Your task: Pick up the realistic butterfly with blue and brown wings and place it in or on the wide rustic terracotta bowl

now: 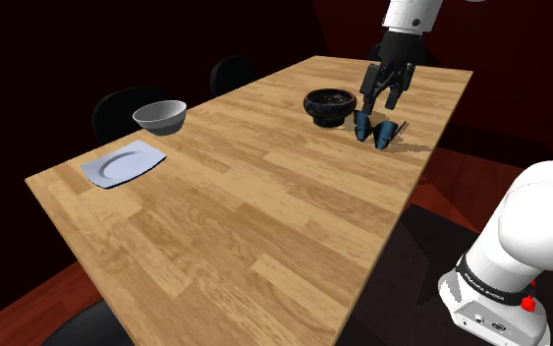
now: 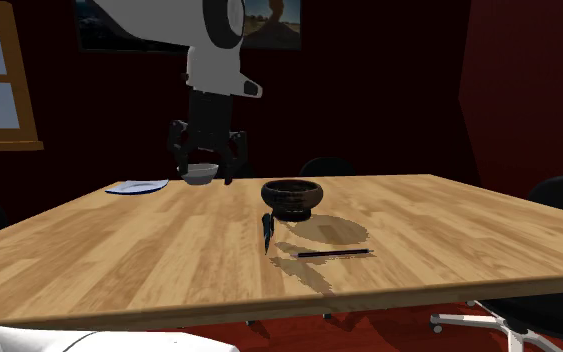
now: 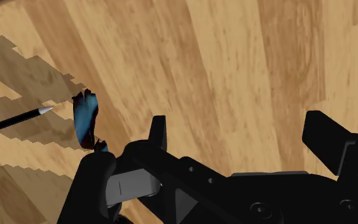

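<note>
Jaws are spread wide and empty, hanging over the bench point(image 1: 245, 216). The butterfly point(image 1: 379, 130) stands on edge, wings folded up, just beside the dark bowl point(image 1: 328, 106), but off to one side of the jaws, not between them. Needs a sideways shift first, I reckon.
</note>
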